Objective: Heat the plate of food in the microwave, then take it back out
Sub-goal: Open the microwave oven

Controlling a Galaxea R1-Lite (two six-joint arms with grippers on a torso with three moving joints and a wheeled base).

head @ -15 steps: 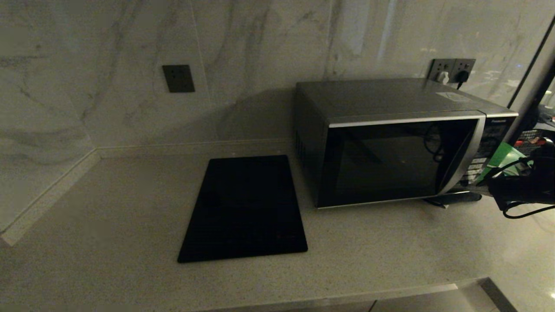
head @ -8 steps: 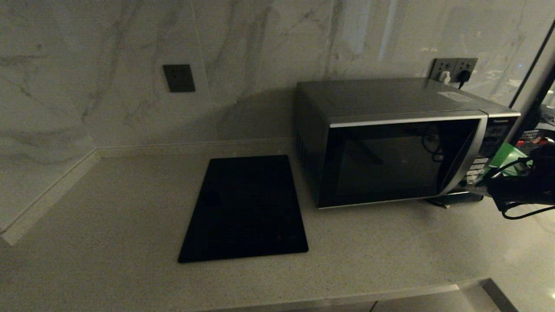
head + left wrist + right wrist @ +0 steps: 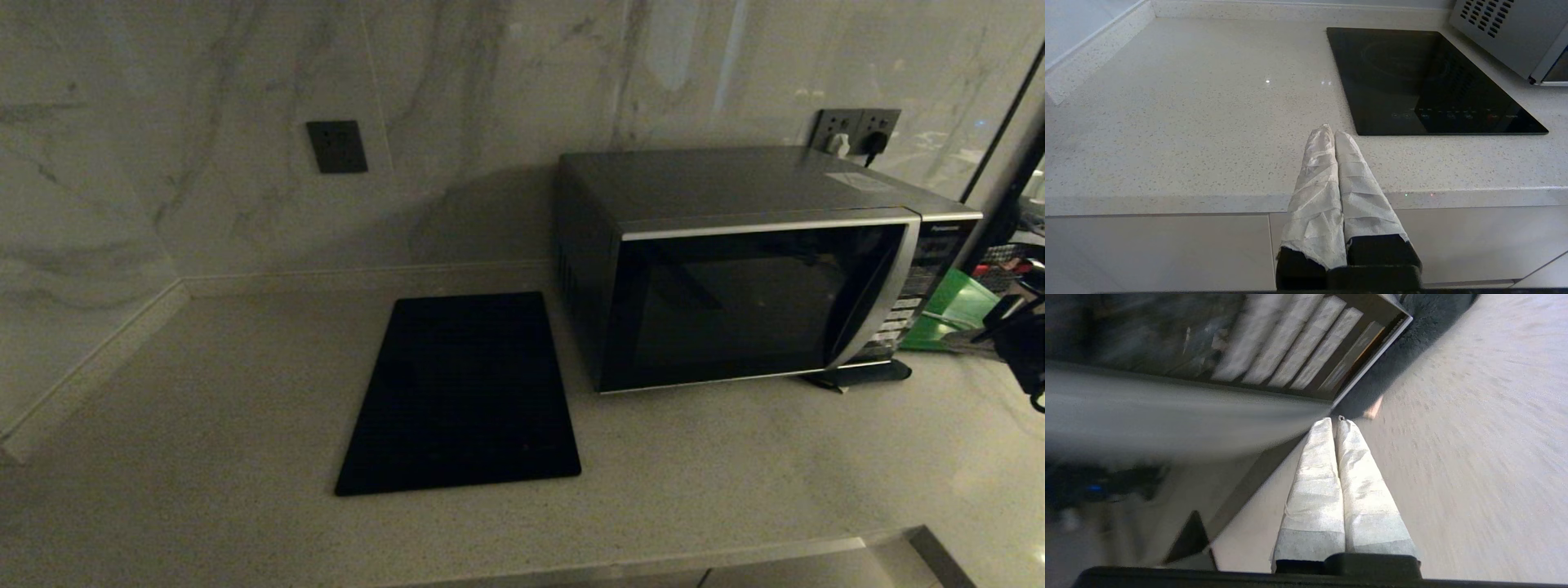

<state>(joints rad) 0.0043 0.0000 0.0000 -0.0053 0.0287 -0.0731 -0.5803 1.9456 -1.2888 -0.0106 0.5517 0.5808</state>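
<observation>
The microwave sits door-closed on the counter (interior too dark to read). The right gripper, pressed shut and empty, is mostly cut off at the head view's right edge. The left gripper, also closed on nothing, hangs parked before the counter.

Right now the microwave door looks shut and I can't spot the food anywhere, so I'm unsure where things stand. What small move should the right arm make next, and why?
Probably keep the right hand clear and wait. It is shut and empty, near the microwave's keypad side; the door is closed and no plate shows on the counter, so the food may be inside, heating. The left hand rests shut at the counter's edge.
</observation>
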